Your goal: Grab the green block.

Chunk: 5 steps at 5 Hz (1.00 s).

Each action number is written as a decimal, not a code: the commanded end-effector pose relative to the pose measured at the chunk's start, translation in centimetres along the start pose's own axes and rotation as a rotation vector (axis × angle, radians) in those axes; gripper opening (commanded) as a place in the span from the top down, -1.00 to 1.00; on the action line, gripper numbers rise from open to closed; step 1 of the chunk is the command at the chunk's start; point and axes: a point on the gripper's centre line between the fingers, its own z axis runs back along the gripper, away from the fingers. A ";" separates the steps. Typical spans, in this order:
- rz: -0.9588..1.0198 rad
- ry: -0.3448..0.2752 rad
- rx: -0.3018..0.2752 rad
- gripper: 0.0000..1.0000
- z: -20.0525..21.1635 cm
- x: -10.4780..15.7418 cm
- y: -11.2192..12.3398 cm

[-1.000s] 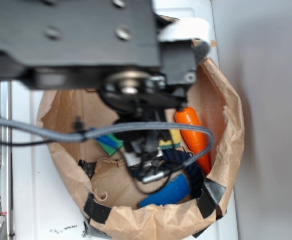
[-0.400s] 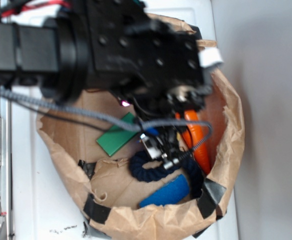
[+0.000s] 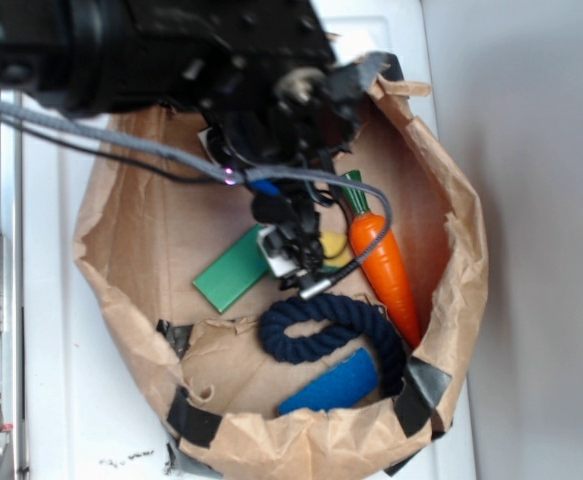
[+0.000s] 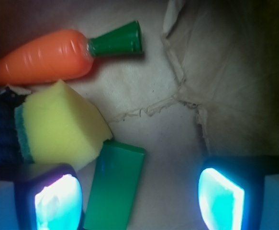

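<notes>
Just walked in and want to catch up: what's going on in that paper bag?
A WidowX arm is reaching into the paper bag. Its gripper is open, holding nothing, with the green block lying flat between the fingers, nearer one of them. A yellow sponge touches the block, beside a carrot.

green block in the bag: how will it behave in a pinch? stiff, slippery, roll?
The green block looks like a thin flat slab with smooth faces, so probably rigid and a bit slippery. Lying flat on the paper bag, it shouldn't roll. The yellow sponge touches one corner, so it may get nudged.
</notes>
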 end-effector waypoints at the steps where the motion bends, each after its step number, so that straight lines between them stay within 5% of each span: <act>1: -0.075 -0.045 -0.068 -1.00 2.6 -0.8 2.5; 3: -0.074 -0.188 0.028 -1.00 2.3 -4.0 -0.6; 5: -0.058 -0.268 0.054 -1.00 0.7 -5.2 -2.7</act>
